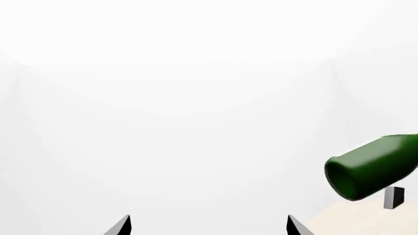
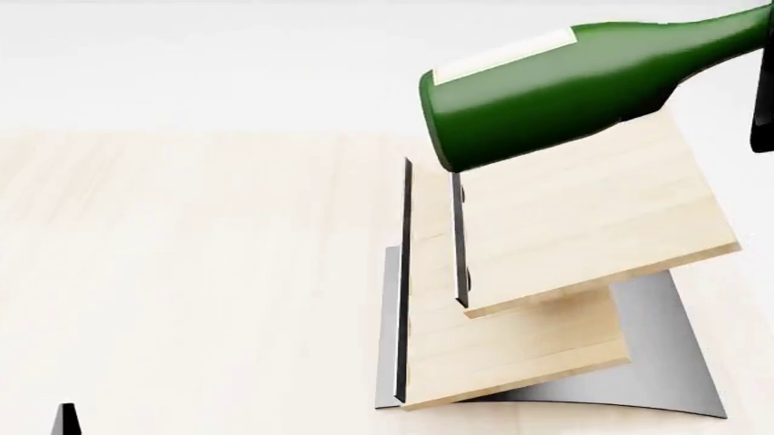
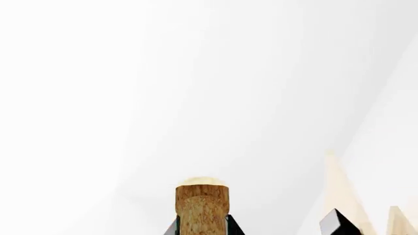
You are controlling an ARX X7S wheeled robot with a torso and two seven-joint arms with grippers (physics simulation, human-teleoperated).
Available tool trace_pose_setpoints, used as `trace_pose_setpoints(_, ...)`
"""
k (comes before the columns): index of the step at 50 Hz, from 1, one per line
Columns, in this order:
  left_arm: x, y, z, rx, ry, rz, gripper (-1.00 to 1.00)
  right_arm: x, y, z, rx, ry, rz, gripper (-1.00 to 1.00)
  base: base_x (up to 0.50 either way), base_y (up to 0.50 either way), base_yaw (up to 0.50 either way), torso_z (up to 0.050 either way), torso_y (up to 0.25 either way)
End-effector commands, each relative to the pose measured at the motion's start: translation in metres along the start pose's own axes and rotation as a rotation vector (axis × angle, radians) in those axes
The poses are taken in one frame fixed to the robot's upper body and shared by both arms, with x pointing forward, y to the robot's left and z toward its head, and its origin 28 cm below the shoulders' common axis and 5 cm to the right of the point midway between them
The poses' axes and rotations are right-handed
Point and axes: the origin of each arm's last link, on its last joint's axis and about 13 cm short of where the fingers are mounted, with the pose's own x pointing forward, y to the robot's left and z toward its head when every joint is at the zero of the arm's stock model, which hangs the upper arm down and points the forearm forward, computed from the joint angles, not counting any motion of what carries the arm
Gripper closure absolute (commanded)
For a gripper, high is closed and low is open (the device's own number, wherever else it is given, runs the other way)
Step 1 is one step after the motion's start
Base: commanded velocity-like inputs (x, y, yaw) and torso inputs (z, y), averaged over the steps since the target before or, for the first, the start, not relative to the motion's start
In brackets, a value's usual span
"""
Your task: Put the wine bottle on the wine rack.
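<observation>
Right gripper (image 3: 201,226): closed on the wine bottle (image 2: 568,86) at the neck end, with dark fingers (image 3: 233,226) pressed to either side of the tan cork top (image 3: 201,208) in the right wrist view; in the head view only a dark sliver of the gripper shows at the right edge, where the bottle's neck runs out of sight. Wine bottle: dark green glass, pale cream label facing up, lying nearly level with its base end toward the robot's left and slightly lower than the neck; it is held in the air above the upper board of the wine rack (image 2: 581,236), and contact with the board cannot be told. Wine rack: two slanted light wood boards, stepped one over the other, dark metal strips along their left edges, curved grey metal base (image 2: 659,362) beneath; a small black block (image 1: 393,197) shows below the bottle's base in the left wrist view. Rack stands on a pale wooden table (image 2: 181,272). Left gripper (image 1: 207,226): open, its two dark fingertips (image 1: 121,226) spread well apart with nothing between them, off to the bottle's base side and clear of it.
</observation>
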Motion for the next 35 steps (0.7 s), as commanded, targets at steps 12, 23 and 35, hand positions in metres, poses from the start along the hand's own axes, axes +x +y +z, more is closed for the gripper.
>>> trace_pose_setpoints(12, 0.0, 0.0, -0.001, 0.002, 0.002, -0.003, -1.0, -0.005, -0.014, -0.002, -0.061, -0.019, 0.011, 1.0, 0.0, 0.0, 0.0, 0.0, 0.001)
trace_pose_setpoints(23, 0.0, 0.0, -0.001, 0.002, 0.003, -0.003, -1.0, -0.009, -0.019, -0.006, -0.104, -0.036, 0.009, 1.0, 0.0, 0.0, 0.0, 0.0, 0.001)
trace_pose_setpoints(35, 0.0, -0.001, -0.002, 0.003, 0.006, -0.005, -1.0, -0.013, -0.027, -0.005, -0.106, -0.047, -0.001, 1.0, 0.0, 0.0, 0.0, 0.0, 0.001)
